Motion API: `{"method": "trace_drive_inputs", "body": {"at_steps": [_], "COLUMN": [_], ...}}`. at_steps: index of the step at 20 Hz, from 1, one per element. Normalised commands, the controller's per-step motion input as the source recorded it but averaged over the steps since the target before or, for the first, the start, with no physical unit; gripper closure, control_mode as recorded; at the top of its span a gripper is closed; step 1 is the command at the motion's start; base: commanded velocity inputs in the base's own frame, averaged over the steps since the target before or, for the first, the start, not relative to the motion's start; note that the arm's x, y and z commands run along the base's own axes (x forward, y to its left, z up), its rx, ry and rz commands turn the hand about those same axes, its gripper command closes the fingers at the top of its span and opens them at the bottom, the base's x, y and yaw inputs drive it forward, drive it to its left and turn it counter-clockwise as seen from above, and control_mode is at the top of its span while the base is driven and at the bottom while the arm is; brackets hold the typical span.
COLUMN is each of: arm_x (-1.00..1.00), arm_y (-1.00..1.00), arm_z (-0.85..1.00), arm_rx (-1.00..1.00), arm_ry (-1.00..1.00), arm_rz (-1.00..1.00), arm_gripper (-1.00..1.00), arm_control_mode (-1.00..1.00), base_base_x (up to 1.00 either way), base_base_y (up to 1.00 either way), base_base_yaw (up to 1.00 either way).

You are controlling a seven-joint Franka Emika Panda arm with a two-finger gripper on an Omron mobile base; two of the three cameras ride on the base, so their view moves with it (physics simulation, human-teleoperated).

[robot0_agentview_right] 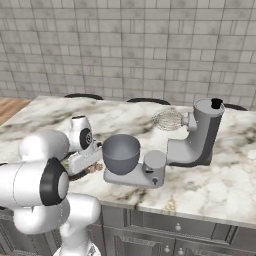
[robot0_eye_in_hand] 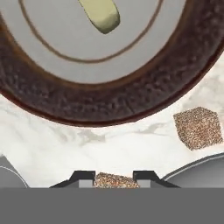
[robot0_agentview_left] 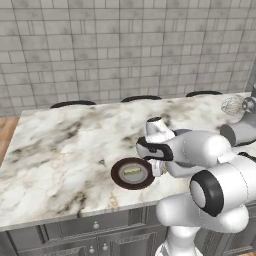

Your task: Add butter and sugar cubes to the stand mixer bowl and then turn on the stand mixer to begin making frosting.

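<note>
The yellow butter (robot0_eye_in_hand: 101,14) lies on a round brown plate (robot0_eye_in_hand: 105,103). One speckled sugar cube (robot0_eye_in_hand: 197,127) sits on the table just beside it, another sugar cube (robot0_eye_in_hand: 114,180) sits between the gripper's fingers. The grey stand mixer bowl (robot0_agentview_right: 121,152) stands upright on the stand mixer (robot0_agentview_right: 192,140) base.

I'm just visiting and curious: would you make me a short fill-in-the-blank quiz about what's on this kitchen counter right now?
1. The butter lies on a dark brown ____.
2. Between the gripper fingertips sits a speckled sugar ____.
3. A second sugar cube rests on the marble ____, beside the plate.
4. The stand mixer bowl is ____ inside.

Missing words: plate; cube; counter; empty
</note>
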Motion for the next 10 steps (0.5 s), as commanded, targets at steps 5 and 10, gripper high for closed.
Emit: {"method": "trace_drive_inputs", "body": {"at_steps": [5,10], "arm_x": [-0.30,-0.33], "arm_y": [0.00,0.00], "arm_z": [1.00,1.00], "arm_rx": [0.00,-0.01], "arm_ry": [0.00,-0.05], "arm_rz": [0.00,0.00], "arm_gripper": [1.00,1.00], "arm_control_mode": [-1.00,-1.00], "base_base_x": [0.00,0.00], "base_base_y": [0.00,0.00], "base_base_yaw": [0.00,0.00]}}
